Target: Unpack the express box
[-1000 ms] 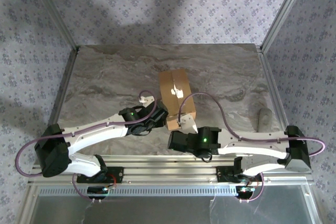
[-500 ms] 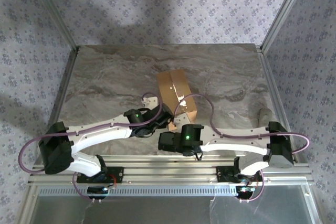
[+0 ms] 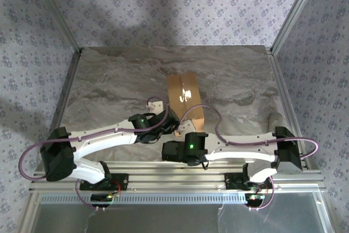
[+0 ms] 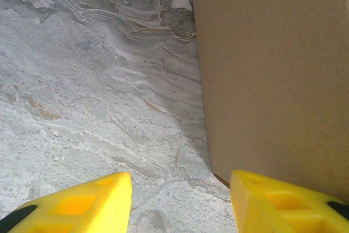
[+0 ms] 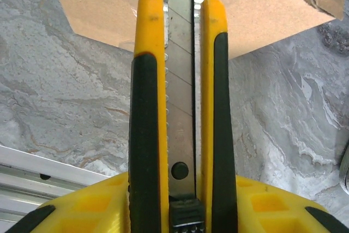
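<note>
Right gripper [image 5: 174, 203] is clamped on the utility knife [image 5: 180, 107], blade out and aimed at the near edge of the express box [image 3: 185, 97], which sits mid-way across the table [image 3: 109, 80], just ahead of both arms. I judge this is the tape-cutting step; next I need the tip on the top seam, kept shallow. Left gripper [image 4: 180, 203] stands spread just beside the box's side wall, placed to brace it.
</note>
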